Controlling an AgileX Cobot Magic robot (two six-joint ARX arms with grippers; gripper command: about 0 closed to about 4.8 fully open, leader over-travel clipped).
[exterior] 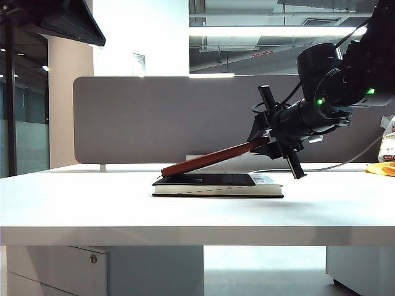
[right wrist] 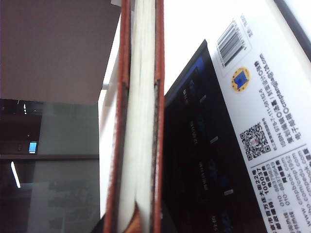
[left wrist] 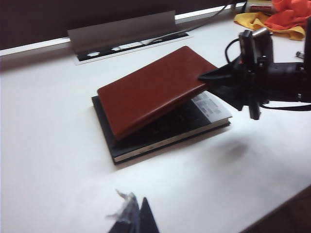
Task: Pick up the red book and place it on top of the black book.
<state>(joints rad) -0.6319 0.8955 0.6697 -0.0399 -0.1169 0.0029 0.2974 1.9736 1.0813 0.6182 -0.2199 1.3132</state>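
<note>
Away from the right jaws, toward the left of the exterior view, the red book slopes down until its far edge rests on the black book, which lies flat on the desk. Its long axis runs straight out from the jaws, low at the far end and raised at the held end, so what remains, as I judge it, is to lower the held end until the covers lie flush. At that raised end the right gripper pinches the red book's edge; the right wrist view shows its pale pages clamped between the covers, with the black book's barcoded cover just beside. The left gripper is well apart from both books, and its jaws are pressed together with nothing between them.
</note>
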